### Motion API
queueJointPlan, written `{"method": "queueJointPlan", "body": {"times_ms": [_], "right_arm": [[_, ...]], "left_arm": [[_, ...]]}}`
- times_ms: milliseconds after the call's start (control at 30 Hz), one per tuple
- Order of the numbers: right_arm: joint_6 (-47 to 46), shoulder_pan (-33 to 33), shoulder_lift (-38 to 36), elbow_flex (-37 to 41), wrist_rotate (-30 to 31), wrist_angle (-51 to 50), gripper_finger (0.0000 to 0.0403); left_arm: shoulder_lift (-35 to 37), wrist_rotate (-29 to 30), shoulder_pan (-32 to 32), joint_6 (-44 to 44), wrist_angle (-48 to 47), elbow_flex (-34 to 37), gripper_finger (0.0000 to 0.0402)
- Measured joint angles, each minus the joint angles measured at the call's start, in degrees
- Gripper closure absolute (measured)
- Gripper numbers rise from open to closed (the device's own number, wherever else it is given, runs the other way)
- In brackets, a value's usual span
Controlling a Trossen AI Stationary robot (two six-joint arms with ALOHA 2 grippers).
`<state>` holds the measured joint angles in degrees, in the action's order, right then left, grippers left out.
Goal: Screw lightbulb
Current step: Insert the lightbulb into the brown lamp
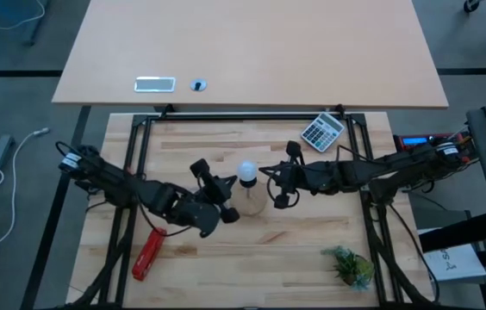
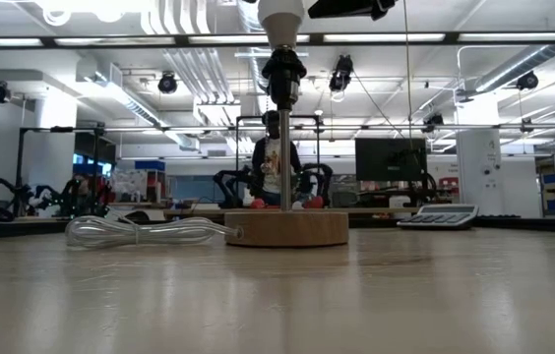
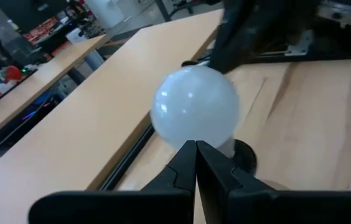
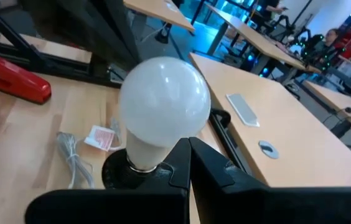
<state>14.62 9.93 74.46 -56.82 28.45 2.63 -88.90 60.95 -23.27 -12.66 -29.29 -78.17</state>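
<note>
The lightbulb (image 4: pixel 163 106), light, smooth and probably fragile, sits upright in the black socket (image 4: pixel 122 171) on the wooden disc (image 2: pixel 287 228) (best held gently around its globe), while the left gripper (image 3: pixel 195 163) and right gripper (image 4: pixel 188 163) hover beside it, both closed and empty.

A grey calculator (image 1: pixel 322 131) lies tilted near the far edge of the wooden surface (image 1: pixel 226 258), and a red stapler (image 1: pixel 147 254) lies at the near left. A small green plant sprig (image 1: pixel 350 265) sits at the near right, while a clear coiled cable (image 2: pixel 140 231) rests beside the round wooden base (image 2: pixel 287 228).
</note>
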Motion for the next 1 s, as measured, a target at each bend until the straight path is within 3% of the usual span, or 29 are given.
{"method": "queueJointPlan", "body": {"times_ms": [800,1000], "right_arm": [[-0.68,0.26,0.70,0.00,-5.28,0.70,0.0403],[-0.69,0.48,0.48,0.00,-4.23,0.70,0.0403]], "left_arm": [[0.09,-0.21,2.91,0.05,0.26,0.00,0.0400],[0.10,0.71,2.79,-0.26,-0.13,0.00,0.0400]]}}
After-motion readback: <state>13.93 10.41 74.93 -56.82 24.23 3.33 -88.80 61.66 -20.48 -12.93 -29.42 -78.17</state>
